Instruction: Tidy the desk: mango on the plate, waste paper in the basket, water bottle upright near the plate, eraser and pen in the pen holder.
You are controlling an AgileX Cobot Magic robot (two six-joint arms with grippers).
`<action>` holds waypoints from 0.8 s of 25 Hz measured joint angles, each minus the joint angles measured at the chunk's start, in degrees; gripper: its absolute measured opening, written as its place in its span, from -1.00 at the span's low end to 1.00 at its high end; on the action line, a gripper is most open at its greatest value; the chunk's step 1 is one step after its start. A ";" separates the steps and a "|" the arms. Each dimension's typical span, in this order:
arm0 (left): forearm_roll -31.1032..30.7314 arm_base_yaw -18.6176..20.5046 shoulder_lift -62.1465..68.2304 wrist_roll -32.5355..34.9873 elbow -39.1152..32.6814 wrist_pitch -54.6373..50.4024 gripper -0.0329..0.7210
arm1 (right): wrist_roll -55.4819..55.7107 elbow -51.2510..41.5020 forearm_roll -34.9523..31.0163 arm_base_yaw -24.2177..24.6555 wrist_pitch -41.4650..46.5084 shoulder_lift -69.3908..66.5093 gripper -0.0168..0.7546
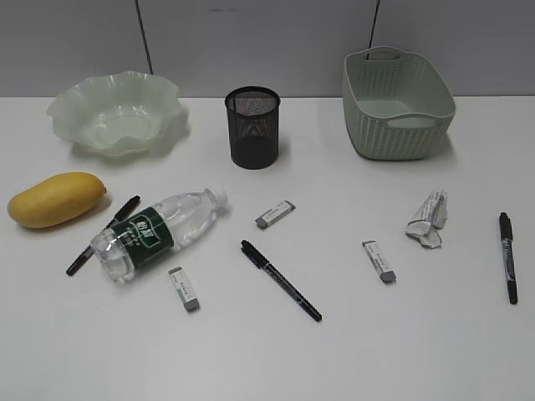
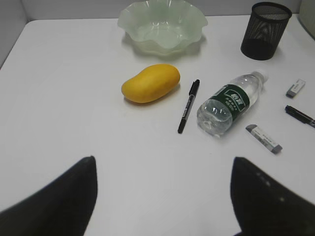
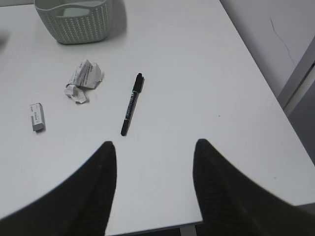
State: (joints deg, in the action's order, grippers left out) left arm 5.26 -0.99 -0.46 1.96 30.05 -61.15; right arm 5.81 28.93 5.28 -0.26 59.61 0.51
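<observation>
Exterior: we see yellow-orange oval mango (image 1: 57,200) on white desk (image 1: 267,351), well short of pale green wavy-rimmed plate (image 1: 117,113); clear green-labelled water bottle (image 1: 159,232) lying flat.
Left wrist: our left gripper (image 2: 162,196) wide open, empty.
Right wrist: our right gripper (image 3: 155,182) parted, empty; crumpled white waste paper (image 3: 83,79) near pale green woven basket (image 3: 74,19).

Each claw, left (image 2: 162,196) and right (image 3: 155,187), shows two broad, tapering, matte black fingers (image 3: 93,191).

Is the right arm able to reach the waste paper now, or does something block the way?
Probably yes. In the right wrist view the open right claw holds nothing, and the waste paper lies ahead to its left on bare desk. The pen and eraser lie beside it, apart from it.
</observation>
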 joint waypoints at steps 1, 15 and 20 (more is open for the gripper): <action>0.00 0.00 0.00 0.00 0.00 0.00 0.78 | 0.00 0.00 0.00 0.00 0.00 0.00 0.10; 0.00 0.00 0.00 0.00 0.00 0.00 0.73 | 0.00 0.00 0.00 0.00 0.00 0.00 0.10; 0.00 0.00 0.00 0.00 0.00 0.00 0.64 | 0.00 0.00 0.00 0.00 0.00 0.00 0.10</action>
State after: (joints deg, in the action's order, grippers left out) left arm 5.26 -0.99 -0.46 1.96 30.05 -61.15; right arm 5.81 28.93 5.28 -0.26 59.61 0.51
